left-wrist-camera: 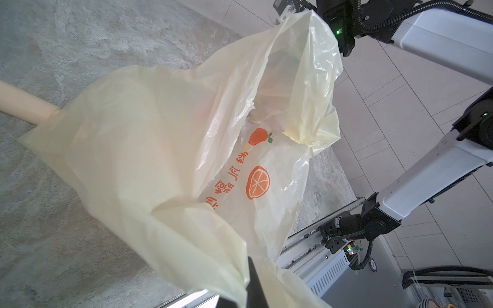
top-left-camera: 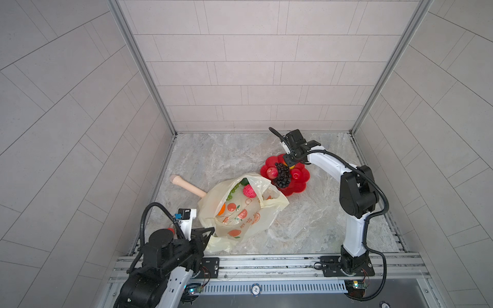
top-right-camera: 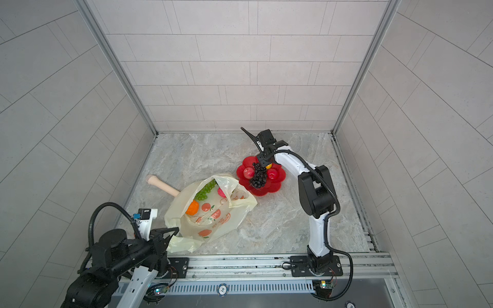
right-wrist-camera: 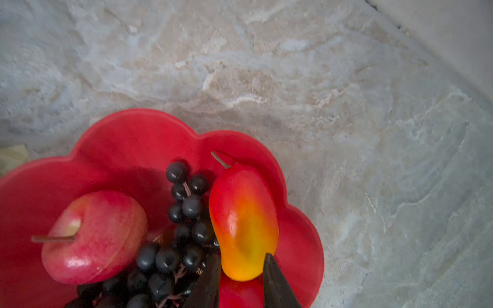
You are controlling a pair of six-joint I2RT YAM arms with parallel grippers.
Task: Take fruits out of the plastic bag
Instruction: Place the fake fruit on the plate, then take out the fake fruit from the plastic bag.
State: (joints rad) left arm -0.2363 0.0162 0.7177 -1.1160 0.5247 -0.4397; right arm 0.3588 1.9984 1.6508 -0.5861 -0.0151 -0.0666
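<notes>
Clamping 1 mango (right-wrist-camera: 242,224), the right gripper (right-wrist-camera: 241,258) has 2 red apples (right-wrist-camera: 93,237) and 1 purple grape bunch (right-wrist-camera: 186,210) beside it; the left gripper (top-left-camera: 212,230) pinches 1 plastic bag (top-left-camera: 240,213).

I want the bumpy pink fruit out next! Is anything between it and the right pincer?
Yes: the plastic bag's raised flap stands on the plate side, between the right pincer over the red plate and the bumpy pink fruit. Straight above it, the bag's mouth looks open.

Light: bright, diffuse. Shadow: soft, on tabletop (right-wrist-camera: 320,93) beside red plate (right-wrist-camera: 120,144). Glare: plastic bag (left-wrist-camera: 186,146) folds. Top views: edges straight. Right wrist view: blurred.
</notes>
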